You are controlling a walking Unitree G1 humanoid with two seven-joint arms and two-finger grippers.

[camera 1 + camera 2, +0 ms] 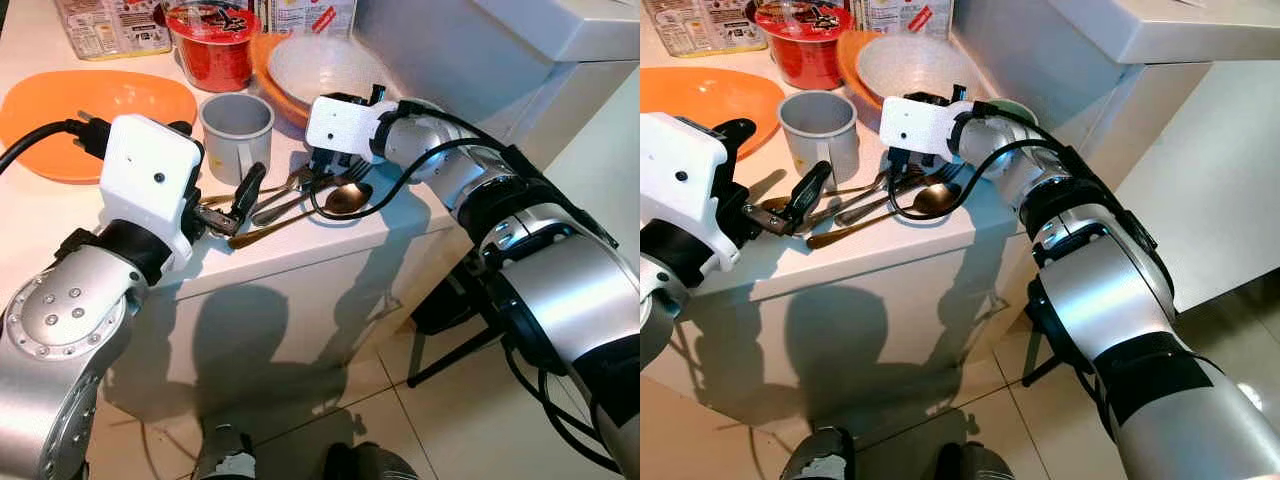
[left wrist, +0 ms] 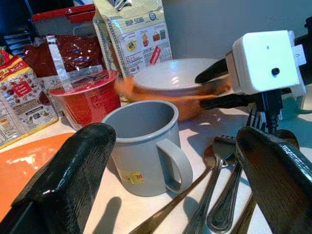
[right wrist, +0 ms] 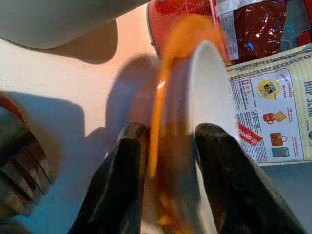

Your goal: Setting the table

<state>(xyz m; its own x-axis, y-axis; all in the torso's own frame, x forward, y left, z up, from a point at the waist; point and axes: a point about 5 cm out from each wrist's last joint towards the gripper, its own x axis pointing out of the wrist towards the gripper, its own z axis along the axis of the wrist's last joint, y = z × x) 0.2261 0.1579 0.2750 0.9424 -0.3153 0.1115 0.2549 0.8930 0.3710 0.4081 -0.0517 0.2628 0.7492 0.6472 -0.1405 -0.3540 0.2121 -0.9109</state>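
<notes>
Head views: right gripper point(image 1: 330, 160) at the near rim of stacked bowls point(image 1: 325, 65) on the tabletop point(image 1: 300, 250); cutlery point(image 1: 300, 195) beneath | Left wrist: left gripper point(image 2: 170, 195) wide open, empty; gray mug point(image 2: 141, 146) straight ahead | Right wrist: fingers point(image 3: 122, 185) straddle the orange bowl rim point(image 3: 168, 122), apparently closing; right arm nearer.
</notes>
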